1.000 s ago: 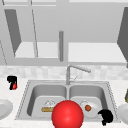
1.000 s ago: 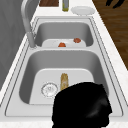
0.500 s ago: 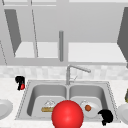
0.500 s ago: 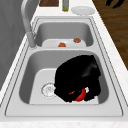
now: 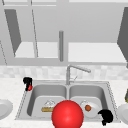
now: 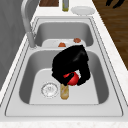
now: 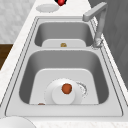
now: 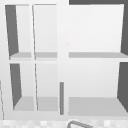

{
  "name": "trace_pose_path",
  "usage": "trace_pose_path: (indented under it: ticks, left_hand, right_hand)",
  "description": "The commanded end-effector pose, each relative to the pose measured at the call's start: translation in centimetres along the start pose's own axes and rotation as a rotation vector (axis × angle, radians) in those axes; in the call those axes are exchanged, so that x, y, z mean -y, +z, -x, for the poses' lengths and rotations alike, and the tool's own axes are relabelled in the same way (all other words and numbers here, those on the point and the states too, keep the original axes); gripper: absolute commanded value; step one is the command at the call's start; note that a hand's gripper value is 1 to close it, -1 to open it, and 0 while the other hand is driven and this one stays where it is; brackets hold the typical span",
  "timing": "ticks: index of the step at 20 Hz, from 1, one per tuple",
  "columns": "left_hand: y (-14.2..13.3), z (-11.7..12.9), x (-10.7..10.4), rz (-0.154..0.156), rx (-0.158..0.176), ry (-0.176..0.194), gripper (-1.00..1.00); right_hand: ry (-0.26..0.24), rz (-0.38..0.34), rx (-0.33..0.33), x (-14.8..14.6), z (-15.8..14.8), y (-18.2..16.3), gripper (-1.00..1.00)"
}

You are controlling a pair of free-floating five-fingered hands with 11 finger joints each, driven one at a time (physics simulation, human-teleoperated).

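My left hand (image 5: 27, 81) hovers over the counter at the left basin's back left corner, its fingers curled round a small red ball (image 5: 30, 87). From the left side this hand (image 6: 71, 61) looms above the left basin (image 6: 32, 75) with the red ball (image 6: 72, 79) under its palm. It also appears far off in the right side view, as the red ball (image 7: 61, 2) at the top edge. My right hand (image 5: 106, 116) hangs at the sink's front right corner, fingers relaxed and holding nothing. A large red sphere (image 5: 67, 115) sits at the sink's front edge.
A brown oblong item (image 6: 64, 92) lies by the drain (image 6: 50, 89) in the left basin. The right basin holds a white plate (image 7: 57, 97) with an orange-brown piece (image 7: 66, 88). The faucet (image 5: 68, 75) stands behind the divider. White plates (image 5: 5, 107) (image 5: 123, 112) flank the sink.
My left hand has carried the small red ball to the right, from over the counter toward the left basin. The right hand has stayed put.
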Motion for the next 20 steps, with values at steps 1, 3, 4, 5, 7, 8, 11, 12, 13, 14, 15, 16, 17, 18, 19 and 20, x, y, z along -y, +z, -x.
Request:
trace_pose_path:
  ticks: [1,3,4,5,7,8,11,12,13,14,15,16,17,18,19,20]
  left_hand:
    - [-2.3,1.5,1.0,-0.02,-0.038,0.007,1.0]
    - [-3.5,2.7,1.9,-0.021,-0.04,0.006,1.0]
    - [-4.2,3.2,2.3,-0.021,-0.039,0.007,1.0]
    - [-4.8,3.7,2.6,-0.02,-0.039,0.005,1.0]
    - [-6.2,4.7,3.4,-0.018,-0.037,0.005,1.0]
    - [-6.8,5.2,3.7,-0.018,-0.037,0.005,1.0]
    - [-8.7,6.7,4.8,-0.018,-0.038,0.005,1.0]
    - [-9.4,7.2,5.2,-0.018,-0.038,0.005,1.0]
    - [-10.0,7.8,5.7,-0.019,-0.039,0.005,1.0]
    - [-10.6,8.3,6.2,-0.019,-0.04,0.006,1.0]
    - [-11.1,9.0,6.8,-0.024,-0.04,0.006,1.0]
    - [-11.7,9.7,7.4,-0.029,-0.039,0.006,1.0]
    - [-12.2,10.4,8.0,-0.034,-0.037,0.006,1.0]
    - [-12.7,11.1,8.4,-0.036,-0.036,0.006,1.0]
    - [-13.2,11.9,8.9,-0.038,-0.035,0.006,1.0]
    - [-13.7,12.6,9.4,-0.035,-0.034,0.006,1.0]
  right_hand:
    - [0.0,0.0,0.0,0.0,0.0,0.0,0.0]
    - [0.0,0.0,0.0,0.0,0.0,0.0,0.0]
    - [0.0,0.0,0.0,0.0,0.0,0.0,0.0]
    - [0.0,0.0,0.0,0.0,0.0,0.0,0.0]
    - [0.0,0.0,0.0,0.0,0.0,0.0,0.0]
    - [0.0,0.0,0.0,0.0,0.0,0.0,0.0]
    - [0.0,0.0,0.0,0.0,0.0,0.0,0.0]
    - [0.0,0.0,0.0,0.0,0.0,0.0,0.0]
    - [0.0,0.0,0.0,0.0,0.0,0.0,0.0]
    - [0.0,0.0,0.0,0.0,0.0,0.0,0.0]
    - [0.0,0.0,0.0,0.0,0.0,0.0,0.0]
    - [0.0,0.0,0.0,0.0,0.0,0.0,0.0]
    - [0.0,0.0,0.0,0.0,0.0,0.0,0.0]
    - [0.0,0.0,0.0,0.0,0.0,0.0,0.0]
    - [0.0,0.0,0.0,0.0,0.0,0.0,0.0]
    - [0.0,0.0,0.0,0.0,0.0,0.0,0.0]
